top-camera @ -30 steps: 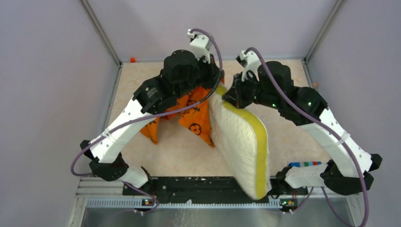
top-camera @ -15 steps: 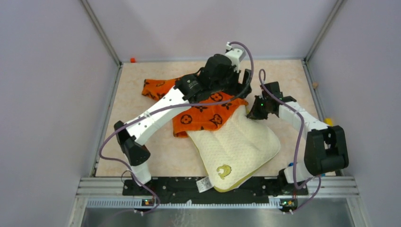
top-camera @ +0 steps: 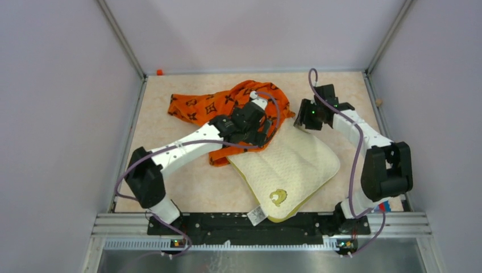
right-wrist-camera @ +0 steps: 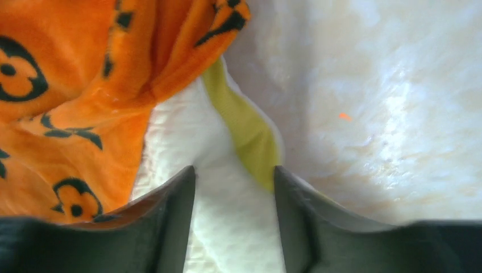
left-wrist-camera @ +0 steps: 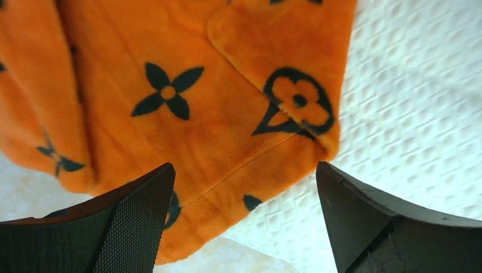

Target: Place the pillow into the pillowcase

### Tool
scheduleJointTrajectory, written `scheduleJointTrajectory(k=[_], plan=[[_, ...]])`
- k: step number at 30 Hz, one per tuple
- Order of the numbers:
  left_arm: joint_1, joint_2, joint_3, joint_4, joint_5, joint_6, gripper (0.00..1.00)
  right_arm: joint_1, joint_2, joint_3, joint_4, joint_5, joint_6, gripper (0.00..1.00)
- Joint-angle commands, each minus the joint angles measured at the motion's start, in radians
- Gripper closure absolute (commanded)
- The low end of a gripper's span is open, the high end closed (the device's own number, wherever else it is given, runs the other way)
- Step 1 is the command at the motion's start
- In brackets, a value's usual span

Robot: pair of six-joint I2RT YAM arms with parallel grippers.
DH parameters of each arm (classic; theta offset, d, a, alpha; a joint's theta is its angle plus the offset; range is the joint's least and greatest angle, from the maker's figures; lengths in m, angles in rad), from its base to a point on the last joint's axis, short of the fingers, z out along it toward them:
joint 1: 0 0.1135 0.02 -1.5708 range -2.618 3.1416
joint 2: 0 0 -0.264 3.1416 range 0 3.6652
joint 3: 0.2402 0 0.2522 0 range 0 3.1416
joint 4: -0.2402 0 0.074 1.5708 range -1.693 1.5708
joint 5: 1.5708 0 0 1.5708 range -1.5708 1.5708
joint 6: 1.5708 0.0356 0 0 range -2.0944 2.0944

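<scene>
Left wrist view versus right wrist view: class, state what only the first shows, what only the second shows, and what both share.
Left wrist only: the left gripper wide open, and the dimpled quilting of the pillow. Right wrist only: the right gripper, jaws apart, by the pillow's yellow trim. Both: the orange pillowcase lying over the white pillow.

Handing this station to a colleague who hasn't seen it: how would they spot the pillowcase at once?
Start at the beige table, far half, left of centre. The pillowcase is the crumpled fabric heap there, its near edge overlapping the pillow. It alone is bright orange with black flower and circle prints; the pillow beside it is white, quilted and yellow-edged.
</scene>
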Motion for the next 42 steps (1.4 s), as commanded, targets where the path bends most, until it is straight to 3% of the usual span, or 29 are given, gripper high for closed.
scheduleJointTrajectory(k=[1, 3, 7, 12, 15, 20, 21, 22, 23, 24, 25, 29, 34, 37, 39, 42], plan=[[0.010, 0.056, -0.010, 0.084, 0.066, 0.001, 0.01, -0.005, -0.100, 0.057, -0.014, 0.097, -0.026, 0.37], [0.022, 0.085, -0.016, 0.117, 0.080, -0.009, 0.01, -0.006, -0.164, 0.043, -0.047, 0.130, -0.025, 0.27], [0.025, 0.170, 0.024, 0.093, 0.031, -0.014, 0.02, 0.036, -0.298, -0.032, -0.099, 0.157, 0.011, 0.24], [0.026, 0.224, 0.022, 0.088, 0.026, -0.034, 0.12, 0.234, -0.495, -0.216, -0.171, 0.272, 0.164, 0.22], [0.027, 0.243, 0.017, 0.086, 0.010, -0.040, 0.33, 0.375, -0.597, -0.355, -0.175, 0.331, 0.295, 0.22], [0.027, 0.254, 0.082, 0.022, 0.059, -0.034, 0.96, 0.451, -0.564, -0.542, -0.011, 0.316, 0.381, 0.23], [0.024, 0.250, 0.113, -0.010, 0.079, -0.041, 1.00, 0.451, -0.527, -0.561, 0.052, 0.306, 0.377, 0.26], [0.018, 0.239, 0.139, -0.031, 0.092, -0.041, 1.00, 0.446, -0.488, -0.568, 0.101, 0.298, 0.369, 0.32], [0.009, 0.221, 0.164, -0.046, 0.103, -0.038, 1.00, 0.438, -0.441, -0.561, 0.146, 0.286, 0.351, 0.48], [-0.001, 0.200, 0.187, -0.055, 0.113, -0.038, 1.00, 0.429, -0.405, -0.540, 0.175, 0.279, 0.338, 0.77], [-0.014, 0.175, 0.220, -0.067, 0.138, -0.043, 1.00, 0.416, -0.375, -0.514, 0.189, 0.274, 0.328, 1.00], [-0.042, 0.085, 0.283, -0.053, 0.313, -0.113, 1.00, 0.359, -0.370, -0.364, 0.244, 0.218, 0.281, 1.00], [-0.091, 0.045, 0.380, -0.003, 0.404, -0.189, 1.00, 0.352, -0.300, -0.106, 0.228, 0.170, 0.237, 1.00], [-0.092, 0.048, 0.422, 0.067, 0.483, -0.239, 1.00, 0.352, -0.273, -0.044, 0.239, 0.160, 0.238, 1.00], [-0.087, 0.060, 0.460, 0.081, 0.464, -0.242, 1.00, 0.350, -0.258, -0.031, 0.230, 0.174, 0.237, 1.00], [-0.019, 0.093, 0.463, 0.086, 0.474, -0.244, 1.00, 0.349, -0.260, -0.072, 0.243, 0.183, 0.241, 1.00]])
